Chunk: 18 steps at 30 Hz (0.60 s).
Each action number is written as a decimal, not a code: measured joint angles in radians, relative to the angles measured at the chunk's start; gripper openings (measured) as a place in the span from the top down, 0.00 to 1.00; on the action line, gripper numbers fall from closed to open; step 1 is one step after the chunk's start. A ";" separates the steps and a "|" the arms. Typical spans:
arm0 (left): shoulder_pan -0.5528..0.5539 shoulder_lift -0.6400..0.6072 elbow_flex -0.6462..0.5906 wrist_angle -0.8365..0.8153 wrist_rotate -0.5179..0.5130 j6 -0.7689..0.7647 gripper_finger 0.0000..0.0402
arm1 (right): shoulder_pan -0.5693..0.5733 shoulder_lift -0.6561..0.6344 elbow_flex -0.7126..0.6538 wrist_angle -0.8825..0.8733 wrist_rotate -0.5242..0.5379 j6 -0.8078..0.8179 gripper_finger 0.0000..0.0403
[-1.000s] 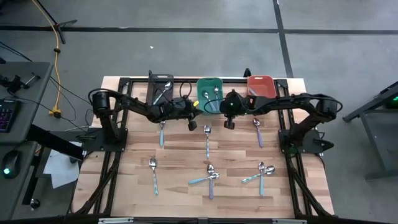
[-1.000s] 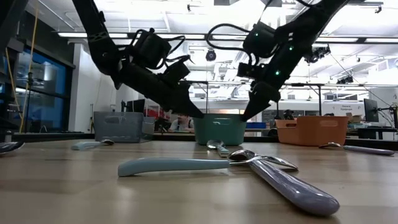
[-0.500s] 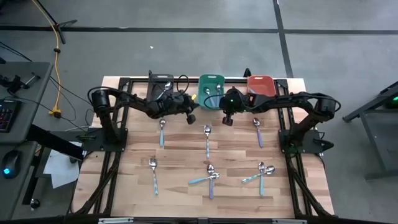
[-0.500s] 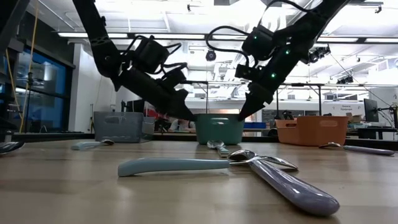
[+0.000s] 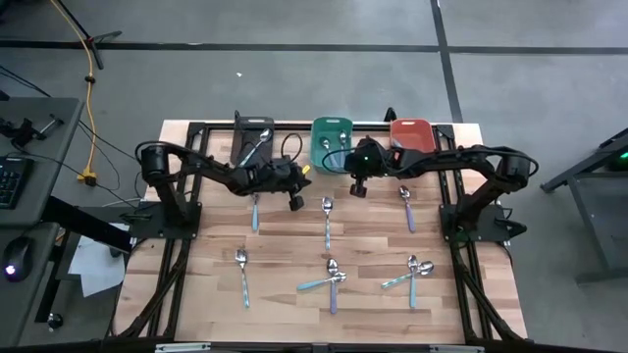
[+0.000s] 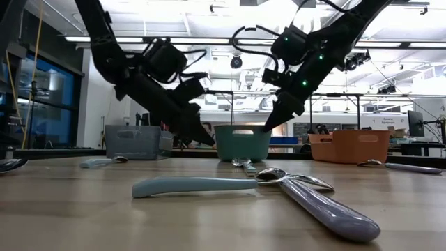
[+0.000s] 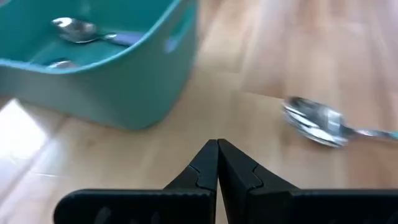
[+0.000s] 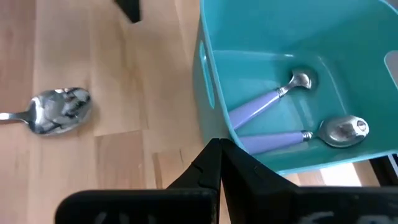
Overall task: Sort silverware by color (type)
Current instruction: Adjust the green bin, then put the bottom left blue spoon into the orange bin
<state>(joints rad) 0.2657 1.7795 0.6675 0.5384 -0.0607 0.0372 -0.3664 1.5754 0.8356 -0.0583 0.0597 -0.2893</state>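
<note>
Nearest the front edge of the pale wooden table (image 5: 285,304), a light blue-handled spoon (image 5: 319,283) and a lilac-handled spoon (image 5: 334,294) are seen crossed at their metal bowls, unmoved since the earlier frames. To their right a second crossed pair of spoons (image 5: 410,275) lies, and to their left a single pale-handled spoon (image 5: 242,276). In the middle row three more spoons are laid apart: one under the left arm (image 5: 255,212), one at the centre (image 5: 327,223), and a lilac one (image 5: 406,209) on the right.

The left gripper (image 5: 293,201) is held above the table near the front left corner of the teal plastic bin (image 5: 333,127), its jaws pressed together on nothing; compared with a second ago it has been drawn back toward the left, away from the bin. The right gripper (image 5: 358,189) is poised at the bin's front rim, jaws likewise pressed together and empty; it has been shifted slightly toward the bin.

In the teal bin two lilac-handled spoons (image 8: 267,102) are seen lying side by side. The dark grey bin (image 5: 253,126) holds what appears to be one spoon (image 5: 257,143), though this is hard to make out. The orange bin (image 5: 412,127) stands at the far right.
</note>
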 joint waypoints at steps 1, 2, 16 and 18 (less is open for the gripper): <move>-0.013 -0.012 -0.010 -0.004 0.000 0.000 1.00 | 0.009 -0.001 0.000 0.004 0.000 0.000 1.00; -0.027 -0.026 -0.020 -0.006 0.000 0.000 1.00 | 0.018 -0.005 0.000 0.003 0.001 0.001 1.00; -0.210 -0.086 -0.100 -0.014 -0.063 -0.056 1.00 | 0.294 -0.044 0.002 -0.028 -0.001 0.174 0.99; -0.237 -0.086 -0.115 -0.009 -0.089 -0.070 1.00 | 0.363 -0.044 0.002 -0.031 -0.001 0.224 0.96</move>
<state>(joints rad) 0.0290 1.6939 0.5526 0.5292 -0.1493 -0.0323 -0.0029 1.5318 0.8371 -0.0895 0.0585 -0.0649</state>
